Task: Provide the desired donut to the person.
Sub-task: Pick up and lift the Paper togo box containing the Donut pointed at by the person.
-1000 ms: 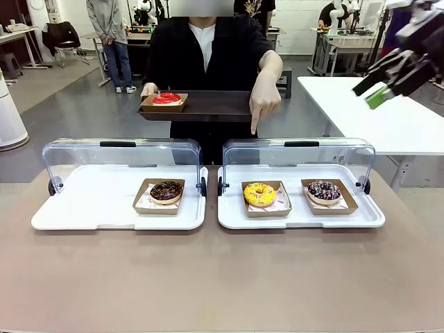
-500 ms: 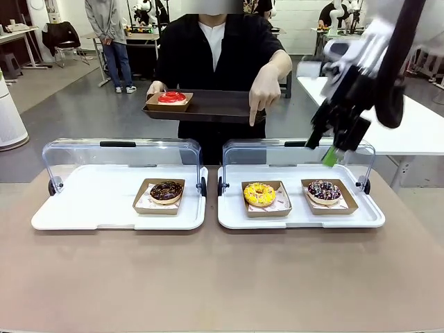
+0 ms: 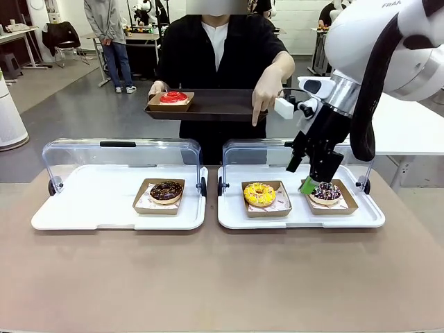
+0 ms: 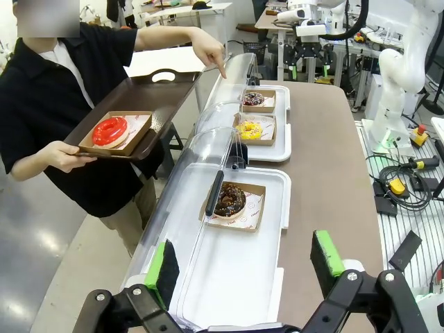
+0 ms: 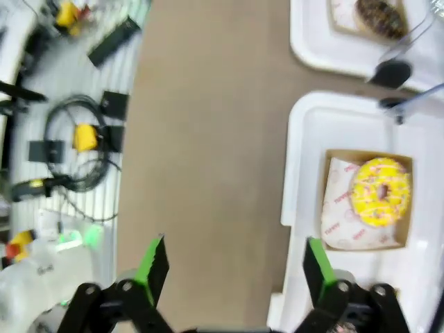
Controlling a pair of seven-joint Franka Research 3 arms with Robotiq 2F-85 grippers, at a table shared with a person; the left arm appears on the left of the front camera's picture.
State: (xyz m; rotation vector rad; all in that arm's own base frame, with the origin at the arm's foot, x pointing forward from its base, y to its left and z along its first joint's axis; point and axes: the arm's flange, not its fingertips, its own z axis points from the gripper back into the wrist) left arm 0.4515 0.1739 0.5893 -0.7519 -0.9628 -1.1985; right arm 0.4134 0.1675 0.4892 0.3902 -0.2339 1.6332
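The person point(image 3: 222, 55) holds a dark tray point(image 3: 208, 105) with a red donut point(image 3: 173, 98) on it. Their other hand point(image 3: 262, 97) points a finger down over the yellow donut point(image 3: 259, 193) in the right white tray point(image 3: 232, 218). My right gripper point(image 3: 300, 175) hangs open just above that tray, between the yellow donut and a dark sprinkled donut point(image 3: 325, 191). Its wrist view has the yellow donut point(image 5: 380, 192) to the right of the open gripper point(image 5: 234, 262). The left gripper point(image 4: 244, 260) is open over the left tray's end, the chocolate donut point(image 4: 229, 200) beyond it.
A chocolate donut point(image 3: 166, 191) sits alone in the left white tray point(image 3: 69, 215). Clear hinged lids point(image 3: 121, 156) stand open behind both trays. Brown tabletop point(image 3: 222, 277) lies bare in front. Cables and gear point(image 5: 76, 139) lie off the table's side.
My right arm has swung down from the upper right to just above the right tray. The person has kept pointing, and their tray has shifted slightly.
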